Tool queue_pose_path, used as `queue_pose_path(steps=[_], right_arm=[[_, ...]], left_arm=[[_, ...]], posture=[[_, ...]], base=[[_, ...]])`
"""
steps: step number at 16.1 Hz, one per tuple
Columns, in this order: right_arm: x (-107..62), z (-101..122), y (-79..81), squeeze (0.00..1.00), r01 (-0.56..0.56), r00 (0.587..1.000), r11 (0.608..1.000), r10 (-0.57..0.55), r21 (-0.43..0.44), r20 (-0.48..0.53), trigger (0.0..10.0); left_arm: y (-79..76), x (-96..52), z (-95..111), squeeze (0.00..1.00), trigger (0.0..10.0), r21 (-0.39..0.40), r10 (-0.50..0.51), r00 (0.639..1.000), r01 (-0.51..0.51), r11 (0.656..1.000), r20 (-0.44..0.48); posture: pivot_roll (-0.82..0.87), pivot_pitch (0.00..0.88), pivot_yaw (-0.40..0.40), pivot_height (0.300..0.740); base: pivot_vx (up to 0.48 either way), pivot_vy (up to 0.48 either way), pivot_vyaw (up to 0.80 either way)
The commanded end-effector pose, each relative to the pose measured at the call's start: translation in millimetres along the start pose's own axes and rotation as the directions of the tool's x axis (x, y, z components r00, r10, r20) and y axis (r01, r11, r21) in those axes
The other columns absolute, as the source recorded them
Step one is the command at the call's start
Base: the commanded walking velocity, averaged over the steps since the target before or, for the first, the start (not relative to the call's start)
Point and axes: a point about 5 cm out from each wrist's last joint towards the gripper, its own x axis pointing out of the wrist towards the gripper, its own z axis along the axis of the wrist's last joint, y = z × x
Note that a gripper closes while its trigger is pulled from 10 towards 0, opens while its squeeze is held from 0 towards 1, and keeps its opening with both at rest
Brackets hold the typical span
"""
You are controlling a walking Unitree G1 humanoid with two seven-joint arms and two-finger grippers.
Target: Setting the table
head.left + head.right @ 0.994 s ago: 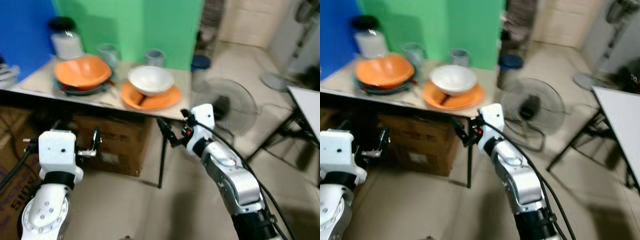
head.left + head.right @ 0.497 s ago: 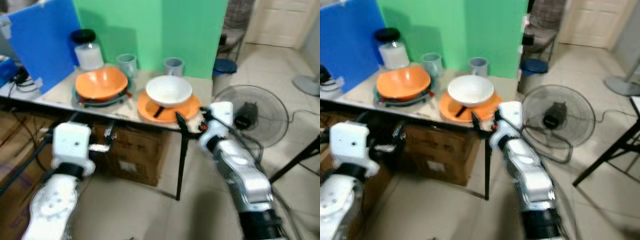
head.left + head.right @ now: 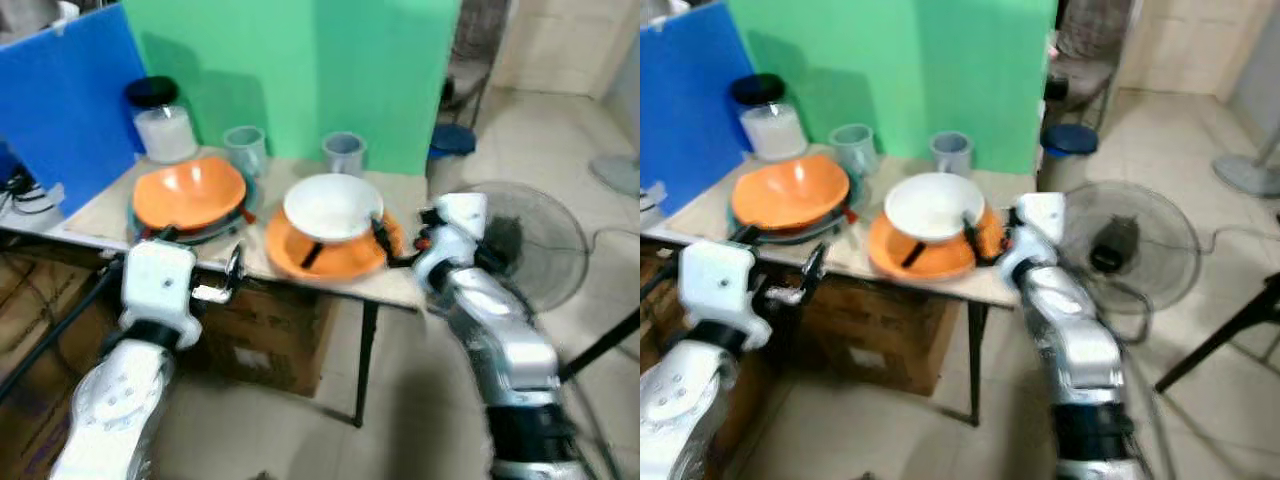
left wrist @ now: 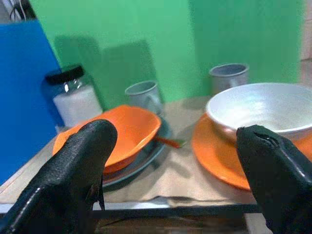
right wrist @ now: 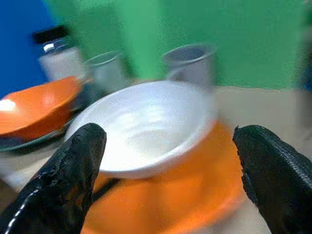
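The right gripper (image 3: 385,243), spread wide and empty, has moved roughly level to the rim of the orange plate (image 3: 335,255); the white bowl (image 3: 332,206) sits just beyond.

Its wrist view frames that bowl between both fingers, ready to grasp.

The left gripper (image 4: 170,165), also wide open, faces the orange bowl (image 4: 129,131).

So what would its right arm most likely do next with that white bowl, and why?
Probably ease the right end effector forward so its open black fingers straddle the round white bowl. The bowl sits on the flat orange plate right ahead, between the fingers but not yet touched, at the near edge of the beige table.
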Motion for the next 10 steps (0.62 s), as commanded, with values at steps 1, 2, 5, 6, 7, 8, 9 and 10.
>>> queue_pose_path(steps=[1, 2, 5, 6, 7, 8, 9, 10], right_arm=[[0.1, 7.1, -4.0, 1.00, 0.000, 1.000, 1.000, 0.000, 0.023, -0.025, 10.0], [1.2, 6.9, -2.8, 1.00, -0.009, 0.999, 1.000, 0.010, 0.030, -0.043, 10.0], [14.1, 9.1, 2.0, 0.58, 0.020, 0.995, 0.993, -0.009, 0.117, -0.099, 10.0], [17.6, 8.9, 2.4, 0.02, 0.040, 0.992, 0.988, -0.021, 0.151, -0.122, 10.0], [22.9, 4.4, 2.0, 0.00, 0.083, 0.979, 0.976, -0.041, 0.203, -0.201, 10.0], [26.7, 2.5, 4.4, 0.00, 0.084, 0.970, 0.967, -0.024, 0.239, -0.242, 10.0], [31.5, 2.3, 9.2, 0.00, 0.073, 0.965, 0.948, 0.011, 0.310, -0.261, 10.0], [37.0, 2.1, 11.8, 0.00, 0.083, 0.954, 0.948, 0.014, 0.309, -0.299, 10.0]], left_arm=[[-5.8, 1.1, 4.7, 0.22, 10.0, -0.016, -0.049, 0.998, 0.049, 0.999, 0.028], [-6.4, 1.0, 4.9, 0.22, 10.0, -0.017, -0.055, 0.998, 0.056, 0.998, 0.029], [-12.8, -0.8, 5.8, 0.21, 10.0, -0.040, -0.137, 0.990, 0.138, 0.990, 0.037], [-15.5, -2.2, 6.2, 0.20, 10.0, -0.046, -0.167, 0.985, 0.169, 0.985, 0.045], [-20.2, -4.5, 4.0, 0.21, 10.0, -0.062, -0.215, 0.976, 0.217, 0.974, 0.031], [-23.9, -6.3, 2.4, 0.21, 10.0, -0.093, -0.253, 0.967, 0.254, 0.963, 0.024], [-27.8, -9.6, 2.0, 0.22, 10.0, -0.119, -0.308, 0.951, 0.309, 0.944, 0.028], [-33.0, -13.9, 0.8, 0.21, 10.0, -0.175, -0.384, 0.923, 0.381, 0.908, 0.017]], posture=[[-0.02, 0.000, 0.055, 0.740], [-0.02, 0.000, 0.055, 0.740], [-0.01, 0.000, 0.048, 0.740], [-0.01, 0.000, 0.047, 0.740], [-0.02, 0.000, 0.044, 0.740], [-0.02, 0.000, 0.043, 0.740], [-0.02, 0.000, 0.042, 0.740], [-0.02, 0.002, 0.037, 0.740]], base=[[0.352, 0.000, 0.00], [0.349, 0.000, 0.00], [0.219, 0.000, 0.00], [0.000, 0.000, 0.00], [0.000, 0.000, 0.00], [0.000, 0.000, 0.00], [0.000, 0.000, 0.00], [0.000, 0.000, 0.00]])
